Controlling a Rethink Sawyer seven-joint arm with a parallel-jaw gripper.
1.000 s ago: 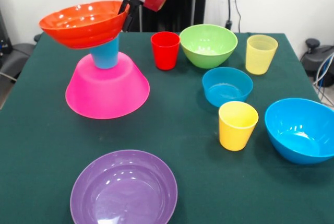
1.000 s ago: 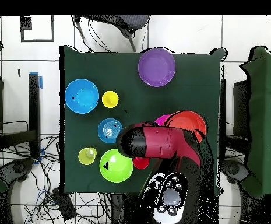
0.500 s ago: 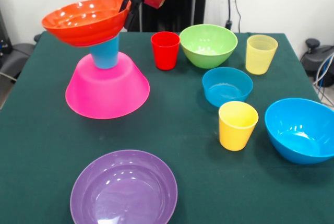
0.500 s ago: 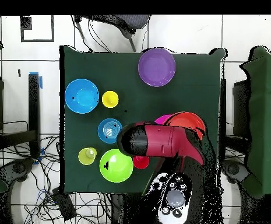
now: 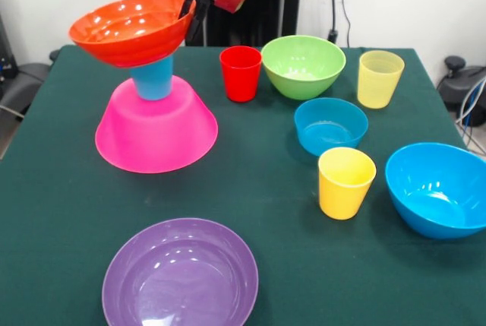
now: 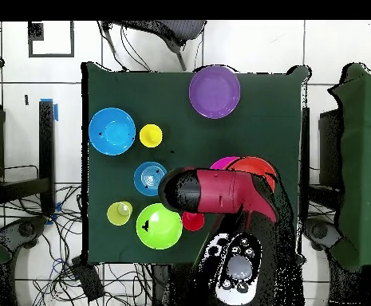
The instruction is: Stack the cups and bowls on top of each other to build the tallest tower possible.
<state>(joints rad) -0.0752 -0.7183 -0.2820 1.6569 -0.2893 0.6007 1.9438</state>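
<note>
The tower stands at the left: a big pink bowl [image 5: 156, 127] turned upside down with a blue cup [image 5: 154, 83] on it. Over the cup sits an orange bowl [image 5: 130, 28], mouth up and tilted; whether it rests on the cup I cannot tell. My gripper [image 5: 186, 7] is shut on the bowl's right rim. Loose on the cloth are a red cup [image 5: 241, 73], a green bowl [image 5: 303, 65], a pale yellow cup [image 5: 380, 78], a small blue bowl [image 5: 330, 125], a yellow cup [image 5: 346, 182], a larger blue bowl [image 5: 439, 188] and a purple bowl [image 5: 180, 273]. From overhead the arm [image 6: 216, 191] hides most of the tower; the orange bowl [image 6: 258, 166] shows beside it.
The green table [image 5: 258, 189] has open cloth between the pink bowl and the small blue bowl. Cables and chairs lie beyond the table edges. In the overhead view the purple bowl [image 6: 215, 91] sits near the top edge of the table.
The gripper has shifted the orange bowl slightly to the right over the blue cup. All other cups and bowls have stayed put.
</note>
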